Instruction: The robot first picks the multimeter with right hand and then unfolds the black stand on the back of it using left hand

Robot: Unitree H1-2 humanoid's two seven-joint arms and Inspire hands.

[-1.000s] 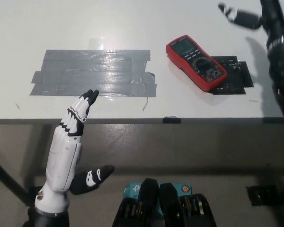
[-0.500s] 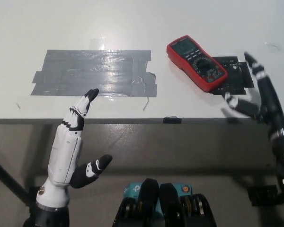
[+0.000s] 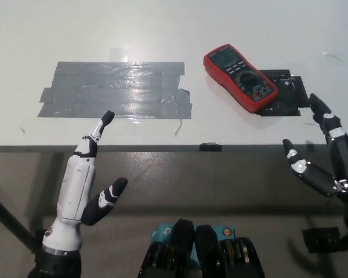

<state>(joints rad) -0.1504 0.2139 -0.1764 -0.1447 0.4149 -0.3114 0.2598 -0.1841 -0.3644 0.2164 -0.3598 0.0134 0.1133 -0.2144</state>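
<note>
A red multimeter [image 3: 240, 76] lies face up on the white table [image 3: 162, 29], its lower end resting on a patch of black tape [image 3: 287, 92]. My black right hand [image 3: 325, 156] is open at the right, just off the table's front edge, below and to the right of the meter and apart from it. My white left hand [image 3: 84, 179] is open at the lower left, in front of the table edge, fingers pointing up toward the grey tape. The stand on the meter's back is hidden.
A wide patch of grey duct tape [image 3: 116, 90] covers the table's left middle. A small black tab [image 3: 210, 146] sits on the table's front edge [image 3: 162, 148]. Below the edge is grey floor.
My right hand swung down from the far upper right to the table's front edge at the right. My left hand lowered slightly. The multimeter has not moved.
</note>
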